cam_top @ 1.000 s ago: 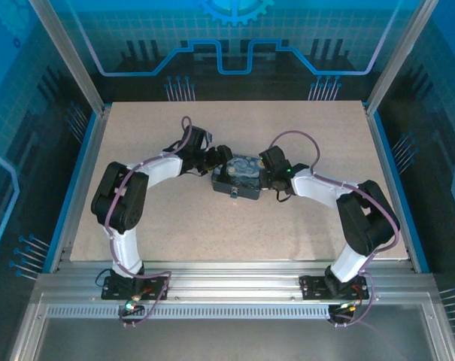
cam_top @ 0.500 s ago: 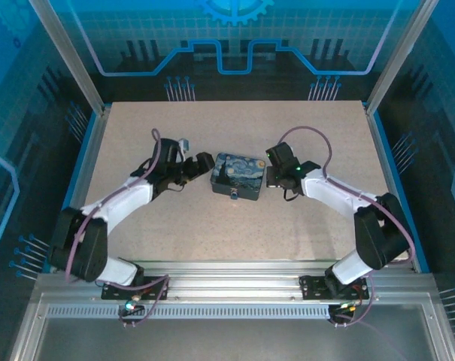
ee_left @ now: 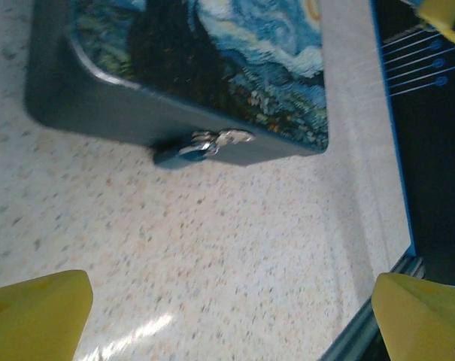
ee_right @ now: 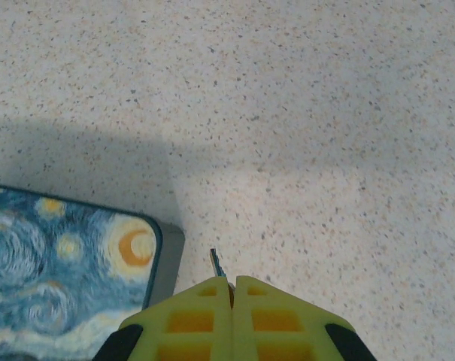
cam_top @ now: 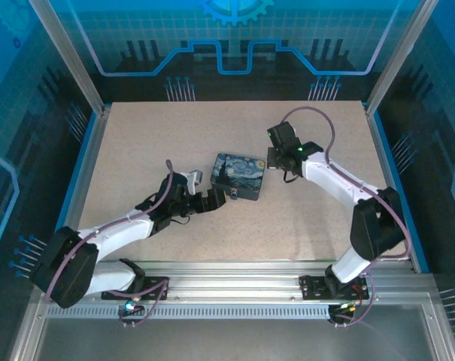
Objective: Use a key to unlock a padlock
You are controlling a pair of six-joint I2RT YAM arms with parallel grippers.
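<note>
Where the key (ee_right: 216,262) is: pinched in the clamped right gripper (ee_right: 231,284), tip poking forward.
Padlock (ee_left: 203,146): on the wall of the tin (ee_left: 212,45), dead ahead of the left gripper (ee_left: 231,308), spread wide, the nearer one.

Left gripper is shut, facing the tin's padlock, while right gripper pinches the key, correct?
The left gripper is open, jaws wide apart in the left wrist view. It faces the padlock on the tin, and the right gripper pinches the key.

Top looks down — wrists close, sharing tin (cam_top: 240,177).
</note>
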